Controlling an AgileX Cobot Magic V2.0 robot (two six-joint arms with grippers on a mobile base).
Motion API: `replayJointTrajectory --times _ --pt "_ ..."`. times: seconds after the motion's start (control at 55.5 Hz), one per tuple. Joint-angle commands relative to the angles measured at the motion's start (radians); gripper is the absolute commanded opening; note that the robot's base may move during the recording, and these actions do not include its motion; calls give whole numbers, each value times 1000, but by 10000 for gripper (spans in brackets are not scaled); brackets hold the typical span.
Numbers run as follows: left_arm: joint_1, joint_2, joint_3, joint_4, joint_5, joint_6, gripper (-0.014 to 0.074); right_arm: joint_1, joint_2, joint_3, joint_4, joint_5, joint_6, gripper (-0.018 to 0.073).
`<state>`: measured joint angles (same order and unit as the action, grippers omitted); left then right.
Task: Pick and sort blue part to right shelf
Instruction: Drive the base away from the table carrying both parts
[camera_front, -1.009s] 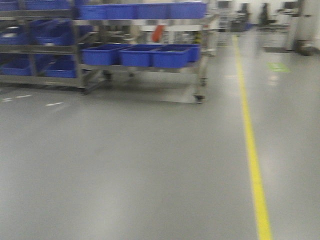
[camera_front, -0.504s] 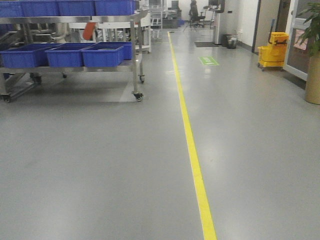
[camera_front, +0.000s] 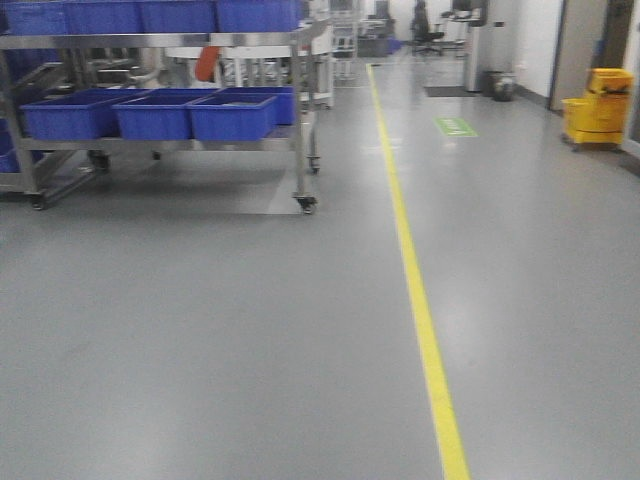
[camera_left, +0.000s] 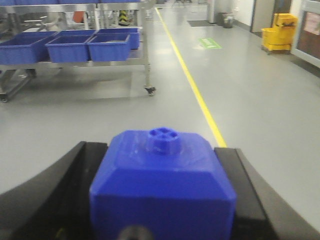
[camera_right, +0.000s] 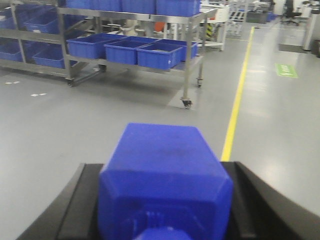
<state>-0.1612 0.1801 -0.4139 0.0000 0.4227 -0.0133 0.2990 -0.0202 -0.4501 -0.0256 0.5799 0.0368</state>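
Blue bins (camera_front: 232, 115) on rack (camera_front: 300, 130), contents hidden, blue part (camera_left: 162, 185) between left fingers (camera_left: 65, 190)

Two blue parts gripped, shelf across the floor
A chunky bevelled blue part (camera_left: 161, 182) with a round knob on top sits between the left gripper (camera_left: 157, 148) jaws, and a second blue part (camera_right: 165, 170) between the right gripper (camera_right: 162, 164) jaws. The right shelf (camera_front: 180, 144) is steel-framed, on castors, and holds blue bins.
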Motion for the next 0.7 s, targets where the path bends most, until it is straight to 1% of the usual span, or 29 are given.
replayJointTrajectory --times 0.0,0.684 --pt "1 15 -32 0 -95 1 332 -2 0 -23 -9 -99 -11 185" --pt "1 15 -32 0 -93 1 332 -1 0 -23 -9 -98 -11 185"
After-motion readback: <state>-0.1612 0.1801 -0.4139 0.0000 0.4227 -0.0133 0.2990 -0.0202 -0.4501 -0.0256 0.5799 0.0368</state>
